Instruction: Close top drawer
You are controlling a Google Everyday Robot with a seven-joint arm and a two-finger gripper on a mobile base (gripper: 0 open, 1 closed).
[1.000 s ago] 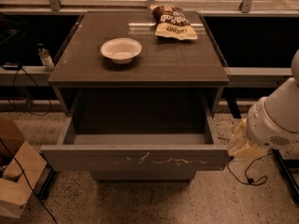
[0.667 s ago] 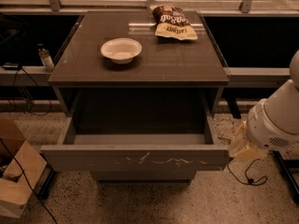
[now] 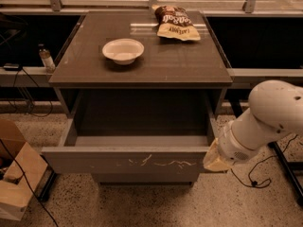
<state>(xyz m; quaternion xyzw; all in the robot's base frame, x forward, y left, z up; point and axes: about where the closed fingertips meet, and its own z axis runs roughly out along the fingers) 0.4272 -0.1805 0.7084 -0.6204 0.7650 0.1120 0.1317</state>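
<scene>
The top drawer is pulled far out of the grey cabinet. Its wide flat front panel carries whitish squiggly scratches near the middle. The inside of the drawer looks empty. My white arm comes in from the right. The gripper sits at the drawer front's right end, at the level of the panel, pale yellowish and mostly hidden behind the wrist. I cannot tell whether it touches the panel.
On the cabinet top stand a white bowl and a chip bag. A plain lower drawer front shows under the open drawer. A cardboard box and cables lie on the floor at left. A small bottle stands on the left ledge.
The arm and gripper have shifted slightly left, closer to the drawer front's right end. The drawer has not visibly moved.
</scene>
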